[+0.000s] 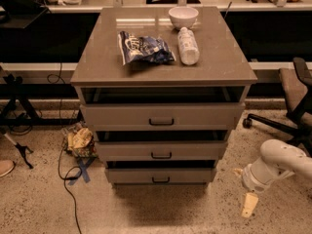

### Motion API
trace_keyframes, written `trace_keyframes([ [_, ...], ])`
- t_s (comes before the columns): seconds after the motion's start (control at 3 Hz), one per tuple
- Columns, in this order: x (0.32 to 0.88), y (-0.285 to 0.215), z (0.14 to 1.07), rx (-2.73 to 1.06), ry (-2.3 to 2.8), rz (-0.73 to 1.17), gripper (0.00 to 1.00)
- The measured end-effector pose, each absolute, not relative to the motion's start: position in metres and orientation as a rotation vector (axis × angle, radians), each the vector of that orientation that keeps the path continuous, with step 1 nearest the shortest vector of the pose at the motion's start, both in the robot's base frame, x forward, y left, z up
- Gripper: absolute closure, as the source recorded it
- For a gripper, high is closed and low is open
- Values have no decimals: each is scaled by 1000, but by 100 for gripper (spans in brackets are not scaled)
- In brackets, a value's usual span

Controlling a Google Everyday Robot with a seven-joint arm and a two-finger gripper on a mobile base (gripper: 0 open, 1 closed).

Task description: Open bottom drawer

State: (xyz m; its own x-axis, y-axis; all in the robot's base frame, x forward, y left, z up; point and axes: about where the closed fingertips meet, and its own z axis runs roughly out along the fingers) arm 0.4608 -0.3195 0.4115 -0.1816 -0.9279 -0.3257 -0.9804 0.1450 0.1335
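- Bottom drawer [161, 175]: you find it lowest of the three grey-taupe fronts, just above the floor, with its small dark bar handle [161, 180] at the centre.
- A dark gap runs along the top edge of that front; nothing is touching the front or the handle.
- Middle drawer [161, 150] sits directly above it and the top drawer [162, 116] above that. Each has the same dark bar handle and a dark gap over its front.
- Worktop [100, 57] of the cabinet: a crumpled blue-and-white snack bag [144, 48] lies left of centre, and a white bottle [188, 45] lies on its side just beside it on the right. A white bowl [183, 17] stands upright behind the bottle, near the back edge.
- End effector [247, 200]: you see it low at the right of the cabinet, close to the floor, about level with the bottom drawer but apart from it. A cream tip points downward. It is wide open.
- White arm [285, 161] runs from the end effector up to the right edge of the view.
- Floor, left of the cabinet: a crumpled yellow wrapper [80, 141], a dark cable [65, 179] and a cross of blue tape [84, 168].
- Right, behind the arm: an office chair [295, 94].
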Motion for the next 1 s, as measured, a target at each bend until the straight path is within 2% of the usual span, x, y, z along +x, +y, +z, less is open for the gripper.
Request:
trace_keyframes([
  [0.33,461,-319,411,-1894,2246,474,0],
  [0.67,464,-305,377,-1938,2140,558,0],
  [1.0,479,-266,327,-1981,1921,748,0],
])
